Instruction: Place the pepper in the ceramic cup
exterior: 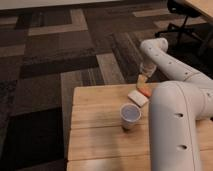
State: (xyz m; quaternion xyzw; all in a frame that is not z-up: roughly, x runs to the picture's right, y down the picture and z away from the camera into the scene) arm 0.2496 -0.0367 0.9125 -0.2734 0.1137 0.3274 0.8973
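Arm (180, 125) of mine looms white over the wooden table (95, 130). The ceramic cup (130, 116) stands upright mid-table. Behind it is a white block (137, 97), with the pepper (145, 91) lying just beside it. My gripper (143, 77) hangs above the pepper at the far edge — wide or narrow, I cannot tell.

You see tool (143, 76): pale beige, over table's far edge. Just below tool, pepper (145, 91): orange-red. Flat block (136, 97) touching pepper: white. Ceramic cup (130, 116), nearer camera than tool: white outside, pale bluish-lavender inside. Table (95, 127): light wood, plank lines. Arm (175, 125) behind tool: white. Carpet (55, 55) beyond tool: dark grey, brown, tan patches.
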